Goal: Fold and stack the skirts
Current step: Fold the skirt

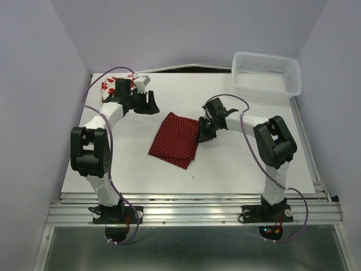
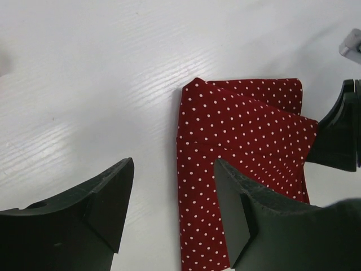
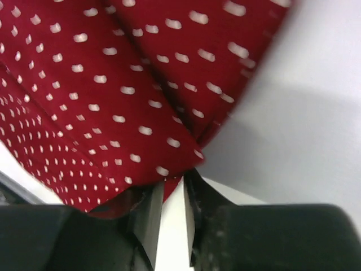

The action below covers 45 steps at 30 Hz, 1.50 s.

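The dark red skirt with tiny white dots (image 1: 175,140) lies folded into a rough square at the middle of the table. In the left wrist view the dark red skirt (image 2: 242,130) has its left edge between my open fingers. My left gripper (image 1: 148,103) is open and empty, just above and behind the skirt's far left corner, also shown in its own view (image 2: 174,164). My right gripper (image 1: 203,134) is at the skirt's right edge, its jaws almost closed on a corner of the cloth (image 3: 174,180). The white skirt with red flowers (image 1: 107,87) lies at the far left, partly hidden by my left arm.
A white plastic lattice basket (image 1: 266,74) stands at the far right corner of the white table (image 1: 242,169). My right gripper's finger (image 2: 338,135) shows at the right edge of the left wrist view. Walls close in the table on the left, back and right.
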Each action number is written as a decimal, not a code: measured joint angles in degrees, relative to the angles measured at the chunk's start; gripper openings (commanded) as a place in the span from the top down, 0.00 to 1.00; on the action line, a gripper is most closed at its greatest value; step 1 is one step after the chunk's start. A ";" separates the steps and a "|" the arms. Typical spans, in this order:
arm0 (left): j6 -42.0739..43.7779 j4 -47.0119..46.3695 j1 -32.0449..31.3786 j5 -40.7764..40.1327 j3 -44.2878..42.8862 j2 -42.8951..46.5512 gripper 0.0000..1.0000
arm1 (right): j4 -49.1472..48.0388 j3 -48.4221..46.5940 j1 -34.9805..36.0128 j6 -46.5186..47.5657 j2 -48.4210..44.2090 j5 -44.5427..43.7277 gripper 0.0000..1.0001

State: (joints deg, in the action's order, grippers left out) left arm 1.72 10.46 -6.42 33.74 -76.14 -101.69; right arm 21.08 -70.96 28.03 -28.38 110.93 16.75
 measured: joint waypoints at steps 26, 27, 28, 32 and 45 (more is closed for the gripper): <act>-7.15 -7.76 2.78 -5.29 20.76 9.66 0.42 | -1.62 -44.15 -2.86 23.93 18.71 -1.99 0.41; -7.19 -8.35 2.82 -5.27 19.41 9.51 0.42 | -1.22 -42.93 -2.69 23.17 16.22 -0.94 0.42; -7.21 -8.76 2.97 -5.31 17.16 8.79 0.41 | -1.18 -41.16 -2.32 22.03 12.98 0.94 0.45; -6.88 -10.88 3.17 -5.55 9.16 4.68 0.40 | -2.23 -34.99 0.04 19.30 5.53 5.79 0.48; -6.75 -10.82 3.17 -2.23 -4.37 -14.21 0.52 | 1.99 -22.99 4.22 15.08 10.47 10.62 0.48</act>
State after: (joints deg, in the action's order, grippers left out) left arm -5.04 -0.36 -3.25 31.51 -80.51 -115.90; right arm 23.07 -93.95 32.25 -13.30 121.40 27.38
